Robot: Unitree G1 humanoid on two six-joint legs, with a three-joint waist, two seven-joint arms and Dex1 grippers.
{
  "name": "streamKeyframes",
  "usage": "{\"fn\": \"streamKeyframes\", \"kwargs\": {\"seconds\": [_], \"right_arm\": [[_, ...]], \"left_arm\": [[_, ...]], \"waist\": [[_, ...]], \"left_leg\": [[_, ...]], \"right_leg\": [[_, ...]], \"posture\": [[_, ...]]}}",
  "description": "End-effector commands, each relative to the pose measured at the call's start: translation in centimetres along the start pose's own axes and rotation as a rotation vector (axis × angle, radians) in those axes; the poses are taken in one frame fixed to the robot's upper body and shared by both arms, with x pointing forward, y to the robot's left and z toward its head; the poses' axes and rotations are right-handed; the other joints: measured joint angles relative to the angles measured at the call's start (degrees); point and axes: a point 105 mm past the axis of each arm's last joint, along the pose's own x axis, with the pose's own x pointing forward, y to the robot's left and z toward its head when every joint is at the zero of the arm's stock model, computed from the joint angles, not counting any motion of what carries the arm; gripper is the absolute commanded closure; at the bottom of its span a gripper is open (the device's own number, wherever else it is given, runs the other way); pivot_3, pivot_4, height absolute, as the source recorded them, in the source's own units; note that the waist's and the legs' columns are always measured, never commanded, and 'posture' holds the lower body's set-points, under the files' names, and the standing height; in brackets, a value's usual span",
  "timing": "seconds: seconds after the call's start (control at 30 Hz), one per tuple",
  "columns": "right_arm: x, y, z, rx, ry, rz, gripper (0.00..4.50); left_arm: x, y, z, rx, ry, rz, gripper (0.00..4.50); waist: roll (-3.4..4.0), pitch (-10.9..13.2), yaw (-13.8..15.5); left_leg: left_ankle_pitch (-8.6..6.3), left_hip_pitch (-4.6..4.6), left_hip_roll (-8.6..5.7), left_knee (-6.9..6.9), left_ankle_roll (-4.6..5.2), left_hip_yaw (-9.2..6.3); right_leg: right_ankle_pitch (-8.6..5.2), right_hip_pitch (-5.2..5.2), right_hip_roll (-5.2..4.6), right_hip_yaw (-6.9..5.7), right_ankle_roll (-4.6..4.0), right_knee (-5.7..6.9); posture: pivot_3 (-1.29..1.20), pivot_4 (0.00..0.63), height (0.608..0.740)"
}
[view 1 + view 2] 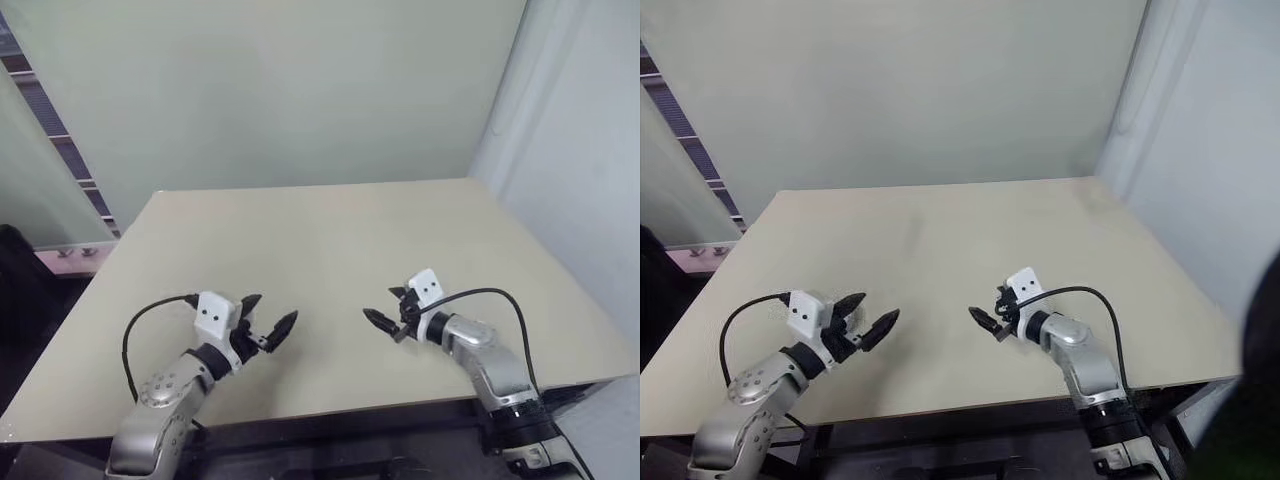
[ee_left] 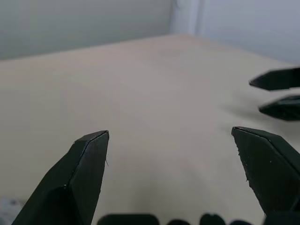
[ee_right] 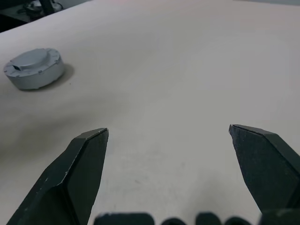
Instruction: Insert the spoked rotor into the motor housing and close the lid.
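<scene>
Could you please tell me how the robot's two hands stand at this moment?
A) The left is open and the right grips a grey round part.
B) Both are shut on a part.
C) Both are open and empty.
C: the left hand and the right hand each show spread black fingers with only bare table between them, and the grey round part lies apart on the table.
</scene>
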Motion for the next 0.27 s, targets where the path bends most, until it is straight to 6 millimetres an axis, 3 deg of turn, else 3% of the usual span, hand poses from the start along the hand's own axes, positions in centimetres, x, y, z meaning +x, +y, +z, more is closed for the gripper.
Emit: {"fn": "streamKeyframes", "kwargs": {"seconds": [0.03, 0.27], "right_arm": [[-0.17, 0.26, 1.96, -0.027, -0.067, 0.000, 0.00], [-0.01, 0.22, 2.09, -0.042, -0.061, 0.003, 0.00]], "left_arm": [[-0.05, -0.34, 0.81, 0.028, -0.015, -0.028, 0.01], [0.32, -0.13, 0.72, 0.015, -0.023, -0.017, 0.01]], "waist": [[0.00, 0.00, 0.01], [0.00, 0.00, 0.16]], "left_leg": [[0.00, 0.00, 0.00, 0.04, 0.00, 0.00], [0.00, -0.02, 0.00, 0.12, 0.00, 0.02]], "right_leg": [[0.00, 0.00, 0.00, -0.01, 0.00, 0.00], [0.00, 0.02, -0.02, 0.00, 0.00, -0.02]], "posture": [[0.00, 0.000, 0.740], [0.00, 0.000, 0.740]]}}
